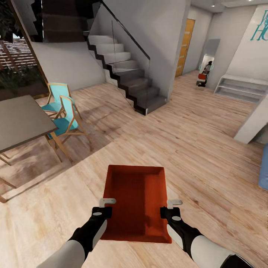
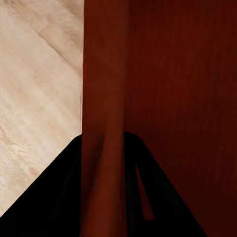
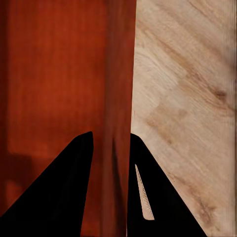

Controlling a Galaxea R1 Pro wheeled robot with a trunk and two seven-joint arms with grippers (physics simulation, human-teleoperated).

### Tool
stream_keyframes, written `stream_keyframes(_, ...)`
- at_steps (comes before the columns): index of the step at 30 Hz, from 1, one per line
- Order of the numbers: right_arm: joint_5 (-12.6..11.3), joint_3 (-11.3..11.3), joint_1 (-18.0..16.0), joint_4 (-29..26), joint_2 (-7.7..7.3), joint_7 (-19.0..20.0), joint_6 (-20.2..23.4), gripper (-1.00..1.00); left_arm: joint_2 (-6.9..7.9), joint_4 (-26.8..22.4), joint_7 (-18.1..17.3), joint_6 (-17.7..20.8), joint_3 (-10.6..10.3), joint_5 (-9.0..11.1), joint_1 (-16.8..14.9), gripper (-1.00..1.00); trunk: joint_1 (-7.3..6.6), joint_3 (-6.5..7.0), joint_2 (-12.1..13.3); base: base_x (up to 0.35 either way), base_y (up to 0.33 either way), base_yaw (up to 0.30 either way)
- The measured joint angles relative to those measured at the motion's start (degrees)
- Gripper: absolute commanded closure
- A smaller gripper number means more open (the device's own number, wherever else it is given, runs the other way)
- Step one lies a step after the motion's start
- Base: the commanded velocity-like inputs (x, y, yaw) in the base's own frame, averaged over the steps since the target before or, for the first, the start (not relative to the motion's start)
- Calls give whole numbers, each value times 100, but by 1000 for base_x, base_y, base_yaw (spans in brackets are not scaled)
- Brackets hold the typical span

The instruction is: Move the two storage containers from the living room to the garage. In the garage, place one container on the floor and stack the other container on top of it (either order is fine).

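Note:
One orange-red storage container (image 1: 136, 201), an open-top shallow tray, is held level above the light wood planks of the living room floor (image 1: 201, 149), low in the middle of the head view. My left gripper (image 1: 105, 205) is shut on its left wall (image 2: 106, 98), with a finger on each side. On the opposite wall (image 3: 118, 74) my right gripper (image 1: 169, 207) is shut the same way. The tray is empty. The garage and its concrete floor are out of view.
A dark staircase with a glass rail (image 1: 130, 78) rises straight ahead. A grey table (image 1: 18, 119) with turquoise chairs (image 1: 63, 111) stands at the left. An orange door (image 1: 185, 46) and a white low shelf unit lie far right; a blue sofa edge (image 1: 263, 171) is at the right.

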Motion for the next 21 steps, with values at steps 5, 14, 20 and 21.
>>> stream_keyframes(5,0,1,0,0,-1,0,-9,100,-1,1,0,-10,0,0,0,100,0,0,0,322,0,-286)
stream_keyframes(14,0,2,0,0,-1,-2,-17,100,0,2,0,-19,-2,0,0,100,0,0,0,322,0,-286)
stream_keyframes(20,0,2,0,0,-3,1,-23,100,-3,3,1,-25,1,-4,0,100,0,0,0,322,0,-286)
stream_keyframes(21,-1,3,0,0,-4,2,-24,100,-4,5,1,-29,2,-5,0,100,0,0,0,322,0,-286)
